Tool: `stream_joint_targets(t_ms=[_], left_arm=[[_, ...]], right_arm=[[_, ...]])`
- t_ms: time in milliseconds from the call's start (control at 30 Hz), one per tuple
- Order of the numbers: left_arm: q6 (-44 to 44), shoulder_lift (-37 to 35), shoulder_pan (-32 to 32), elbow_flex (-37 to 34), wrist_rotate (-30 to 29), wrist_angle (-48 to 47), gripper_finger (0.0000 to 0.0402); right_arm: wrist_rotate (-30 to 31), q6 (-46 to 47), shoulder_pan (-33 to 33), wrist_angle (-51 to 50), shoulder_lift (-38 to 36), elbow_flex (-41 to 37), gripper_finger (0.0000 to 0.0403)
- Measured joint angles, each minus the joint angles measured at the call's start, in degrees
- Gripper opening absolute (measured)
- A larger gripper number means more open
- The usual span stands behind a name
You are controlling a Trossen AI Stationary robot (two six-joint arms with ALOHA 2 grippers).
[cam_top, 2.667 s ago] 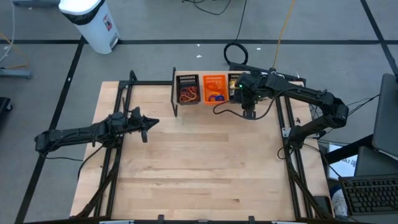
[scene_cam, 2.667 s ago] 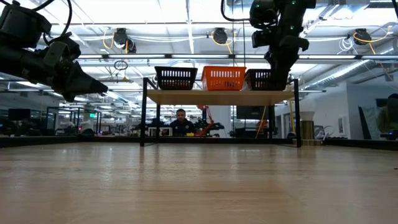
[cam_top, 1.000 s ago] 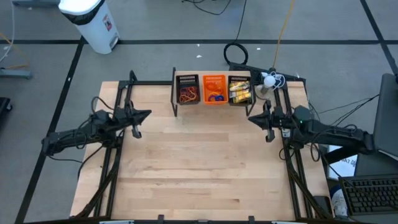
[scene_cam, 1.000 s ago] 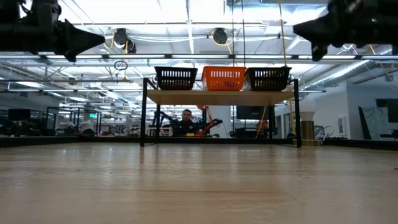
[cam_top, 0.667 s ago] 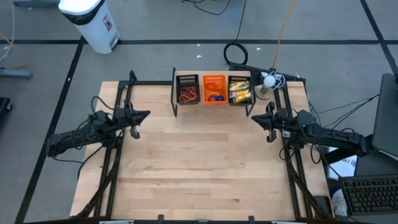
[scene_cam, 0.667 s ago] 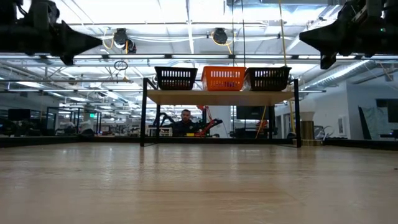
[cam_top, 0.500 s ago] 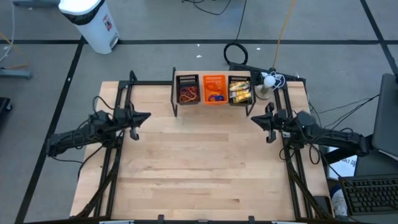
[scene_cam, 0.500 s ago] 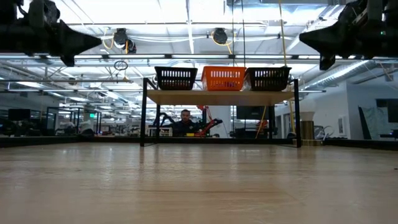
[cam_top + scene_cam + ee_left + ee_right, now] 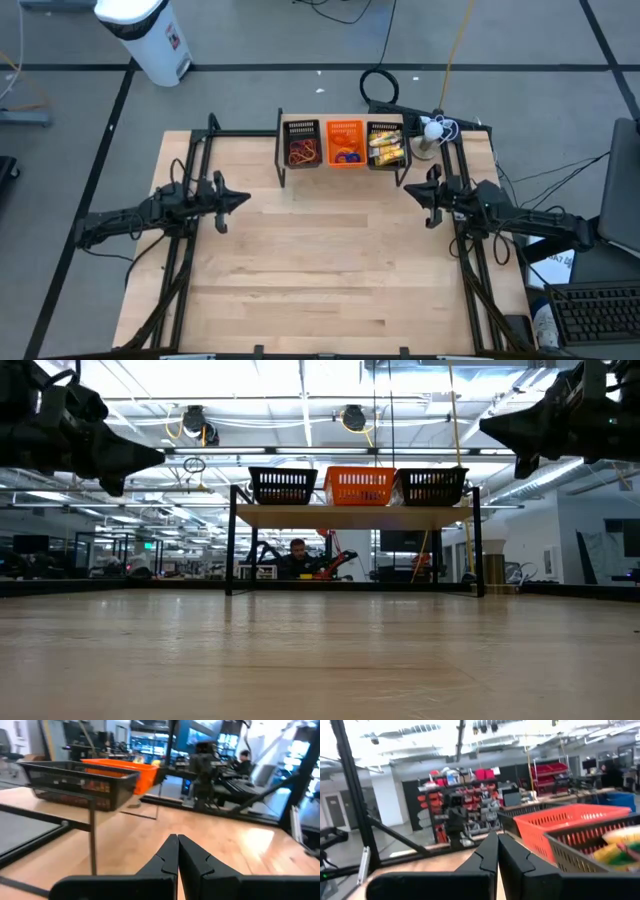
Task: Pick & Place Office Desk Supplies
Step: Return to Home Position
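My left claw (image 9: pixel 243 197) hangs above the table's (image 9: pixel 320 290) left side and my right claw (image 9: pixel 408 191) above its right, tips facing each other. Both are pinched tight with nothing between the fingers. Beyond them, on the shelf (image 9: pixel 350 516) at the far edge, the left black bin (image 9: pixel 282 485) holds rubber bands (image 9: pixel 303 152), the orange bin (image 9: pixel 360 486) rings (image 9: pixel 347 156), and the right black bin (image 9: pixel 432 486) yellow packets (image 9: pixel 384 150).
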Motion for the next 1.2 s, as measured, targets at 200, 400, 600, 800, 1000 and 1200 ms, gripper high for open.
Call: stream_joint_targets(t_ms=[200,400,600,800,1000,1200], left_arm=[[1.4,0.3,-2.4,0.0,-0.1,-0.1,0.0002],[-1.1,4.9,-3.6,0.0,-1.8,-0.2,0.0001],[-1.1,8.8,-4.0,0.0,-5.2,1.2,0.0001],[-1.0,9.5,-4.0,-0.1,-4.5,5.7,0.0001],[-1.5,9.3,-6.5,-0.1,-5.7,2.7,0.0001],[0.8,9.3,-11.3,-0.1,-11.0,4.6,0.0001]], right_arm=[[-0.7,-1.0,0.1,-3.4,0.0,-0.8,0.0000],[-1.6,-1.2,0.3,-5.1,0.0,-0.8,0.0000],[-1.4,-3.7,2.7,-5.0,0.0,-0.9,0.0000],[-1.7,-3.4,2.7,-2.6,0.0,-0.9,0.0000],[-6.7,0.2,2.7,-3.1,-2.2,-0.9,0.0000],[-5.7,2.0,2.7,-3.7,-4.9,-0.9,0.0000]])
